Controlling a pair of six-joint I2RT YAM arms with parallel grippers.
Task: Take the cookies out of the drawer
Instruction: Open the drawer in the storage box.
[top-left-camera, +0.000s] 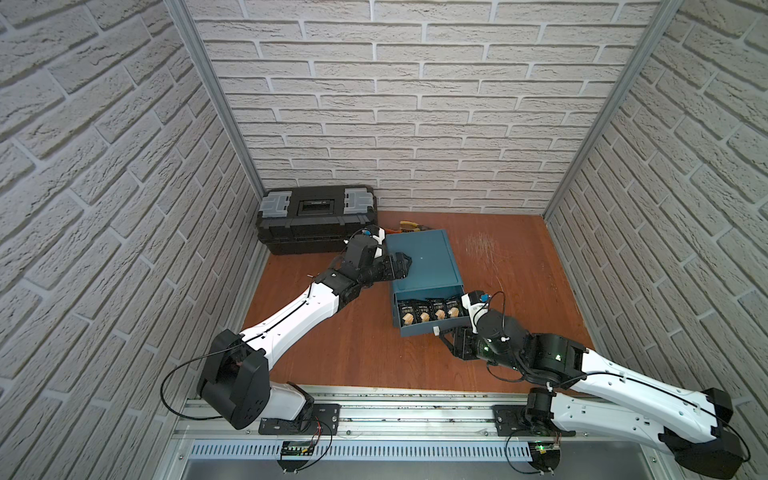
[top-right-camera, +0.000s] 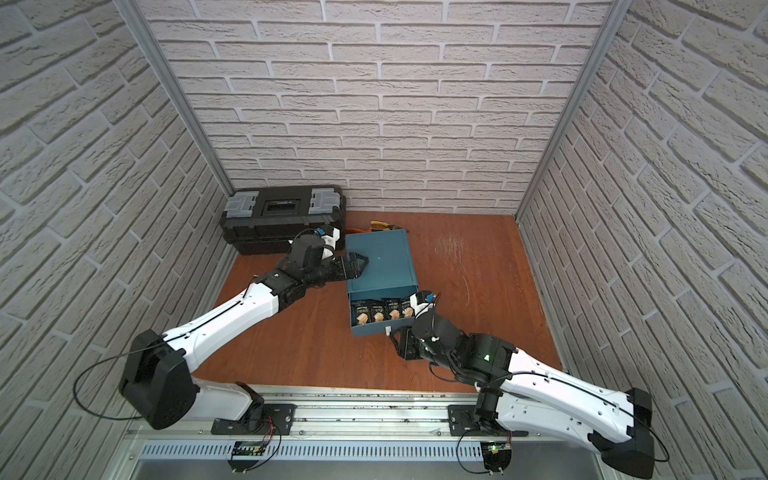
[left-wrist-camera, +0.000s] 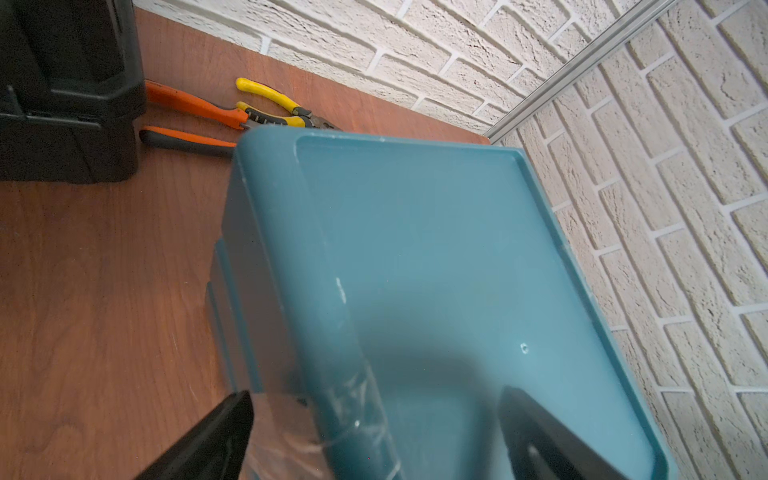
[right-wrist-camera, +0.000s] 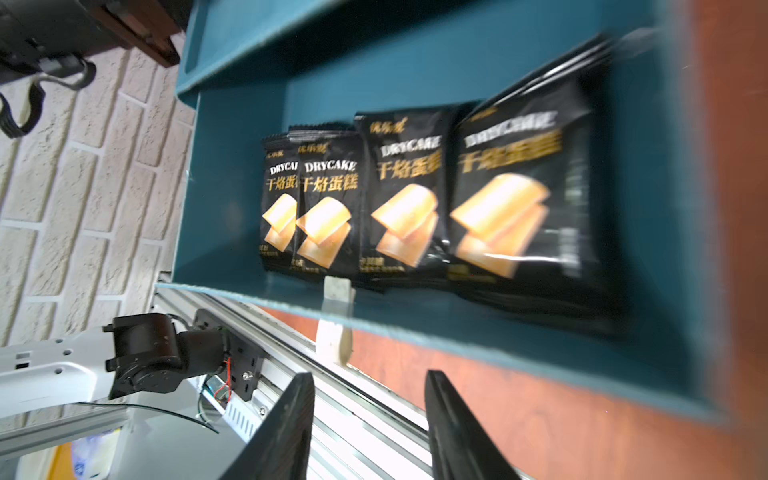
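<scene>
Right wrist view: right gripper (right-wrist-camera: 368, 419) jaws are seen parted, empty, just off the pull tab (right-wrist-camera: 334, 328). Four black cookies (right-wrist-camera: 419, 195) are seen lying in the pulled-out drawer (top-left-camera: 432, 330). Left gripper (left-wrist-camera: 374, 432) jaws are spread across the cabinet (left-wrist-camera: 436, 257) edge.

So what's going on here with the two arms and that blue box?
The teal drawer unit sits on the wooden table with its drawer pulled out, showing a row of four black cookie packets still inside. The left hand straddles the cabinet's left top edge, apparently steadying it. The right hand sits just in front of the drawer's white pull tab, fingers apart and gripping nothing. No packet is out yet.
</scene>
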